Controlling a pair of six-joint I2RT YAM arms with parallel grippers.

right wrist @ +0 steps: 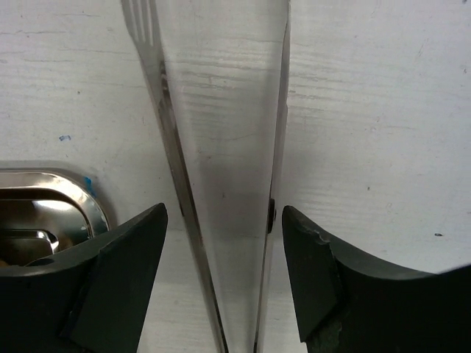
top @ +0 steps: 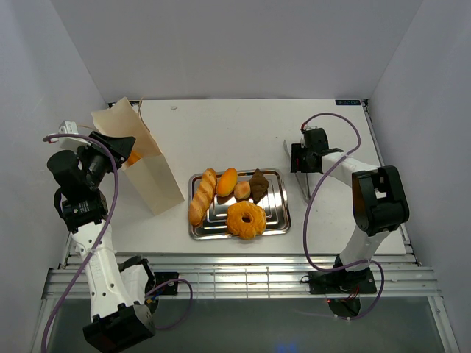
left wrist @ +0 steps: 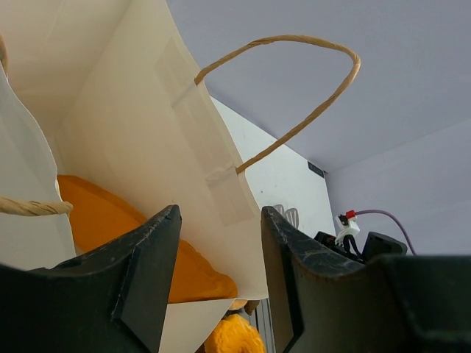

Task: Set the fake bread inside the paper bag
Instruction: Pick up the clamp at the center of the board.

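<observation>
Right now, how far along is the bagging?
Done: one orange loaf looks already inside the paper bag. In hand: left claw straddles the bag's wall; right claw straddles the tongs, not clamped. Left: baguette, oval roll, small roll, dark pastry, doughnut on the tray.

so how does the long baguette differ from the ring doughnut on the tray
The baguette is long and slim; the doughnut is a round ring with a hole. The baguette lies along the left side of the steel tray, the doughnut at its near edge. Both are golden-orange toy bread on that tray.
</observation>
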